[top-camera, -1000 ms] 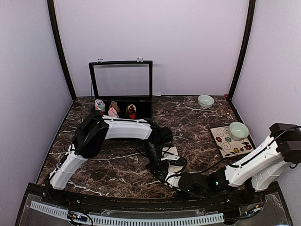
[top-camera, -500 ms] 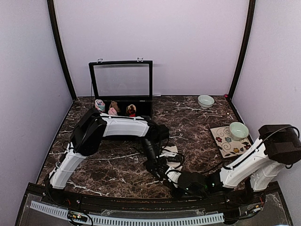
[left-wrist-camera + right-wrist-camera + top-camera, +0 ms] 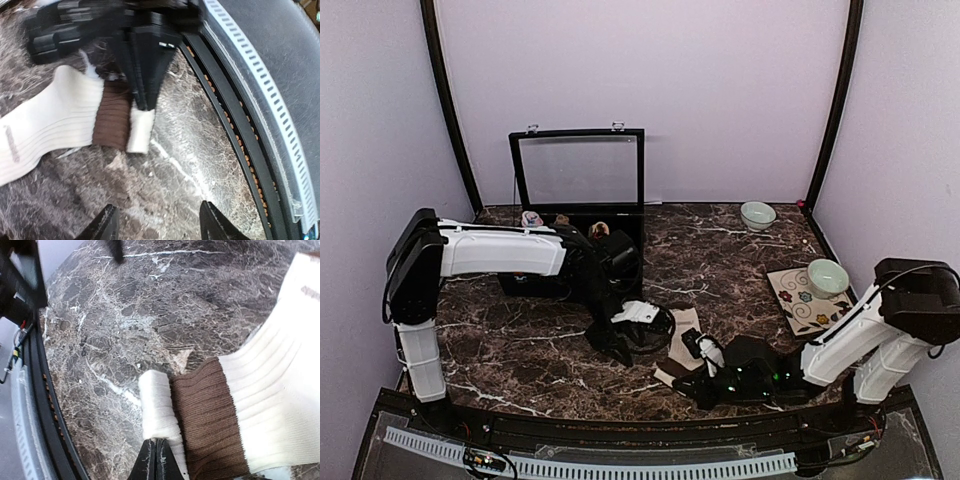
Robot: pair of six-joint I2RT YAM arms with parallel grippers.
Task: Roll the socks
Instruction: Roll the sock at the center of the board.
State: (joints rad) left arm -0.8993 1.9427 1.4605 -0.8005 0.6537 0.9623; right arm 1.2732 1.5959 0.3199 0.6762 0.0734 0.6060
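Top view. Dark marble table (image 3: 520, 350), with open black display case (image 3: 578, 170) at the far edge and both arms reaching toward the front middle.

Cream sock (image 3: 682, 345) laid flat on the marble between the two arms, well toward the near edge, cuff end turned to the front rail. Black argyle pair not identifiable in any view.

Left gripper (image 3: 160, 226): poised just off the cuff end, fingers parted, nothing between them. Right gripper (image 3: 156, 460): fingers brought fully together, tips set on the cuff where brown band (image 3: 205, 420) meets narrow cream hem (image 3: 157, 407). Not discernible whether cloth is actually nipped or merely pressed down.

Hem seen as one small fold or turn at most; judged to be the very start of the roll.

Hazards, in order of consequence:
1. Dragging instead of rolling. With contact at a single point of the hem, likely to slide the whole sock across the smooth stone.
2. Springing flat. With no hold from the parted left fingers, liable to undo the first turn once the right tips lift.
3. Skewed roll. From a contact off to one side of the cuff, prone to come out conical and loose.
4. Scraped tips, if pressed any lower onto the marble.
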